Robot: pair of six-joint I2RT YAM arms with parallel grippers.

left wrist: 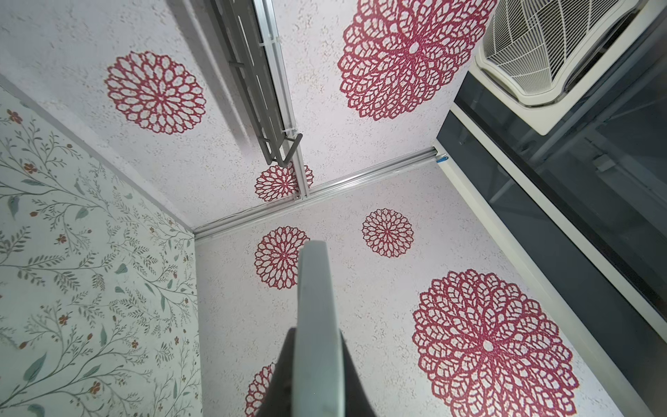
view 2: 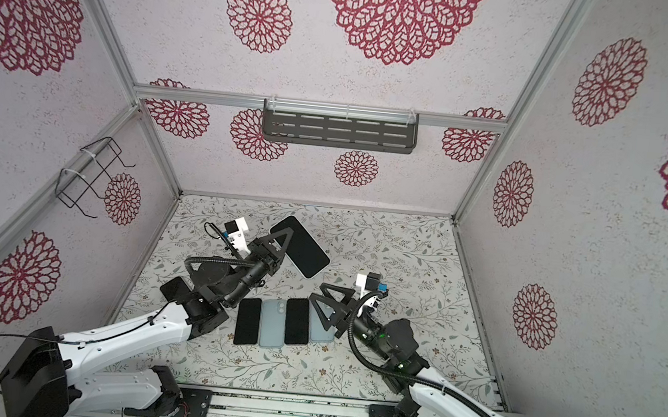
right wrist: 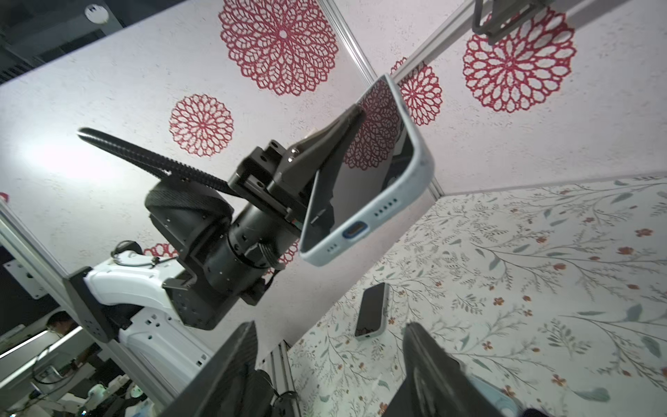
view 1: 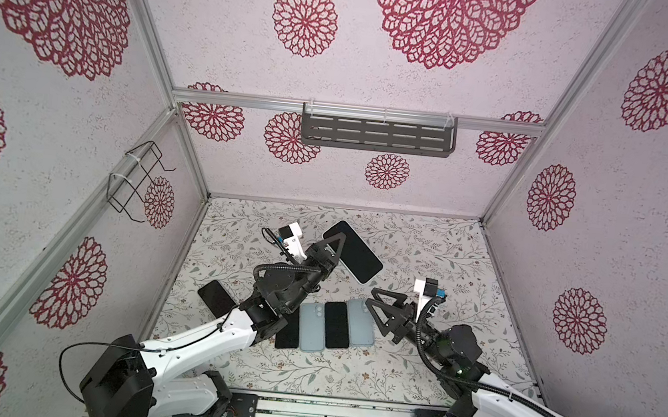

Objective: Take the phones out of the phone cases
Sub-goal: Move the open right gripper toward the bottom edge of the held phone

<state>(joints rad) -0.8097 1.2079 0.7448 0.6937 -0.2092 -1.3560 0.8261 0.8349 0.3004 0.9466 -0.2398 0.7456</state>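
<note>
Phone (view 1: 355, 253), black glass front, seated in a pale blue-grey phone case (right wrist: 420, 169); not yet separated. Location: raised clear of the tabletop (view 1: 437, 248), clamped in the left end effector (view 1: 336, 246) and projecting beyond its fingertips.

Hold: one finger (right wrist: 335, 140) lies across the screen, its partner behind the case back. The jaws are closed tight on the cased phone near one long edge. Judged purpose: this grip leaves the port end and the far long edge of the case free and turned toward the right end effector (right wrist: 330, 335), so the lip can be caught there and peeled off.

Right end effector: fingers (right wrist: 234, 361) spread well apart, nothing between them, touching nothing. It hangs lower than the held phone and well apart from it, over the end of a row on the tabletop.

Row beneath the right end effector: two black phones (view 1: 336, 324) alternating with two pale blue pieces (view 1: 312, 326), laid side by side. Judged a deposit area for finished pairs. From above it is unclear whether the blue pieces are empty cases or something else lying face down.

Spare: another cased phone (view 1: 217, 298), screen up, flat on the tabletop, well behind and below the left end effector. Judged awaiting its turn.
</note>
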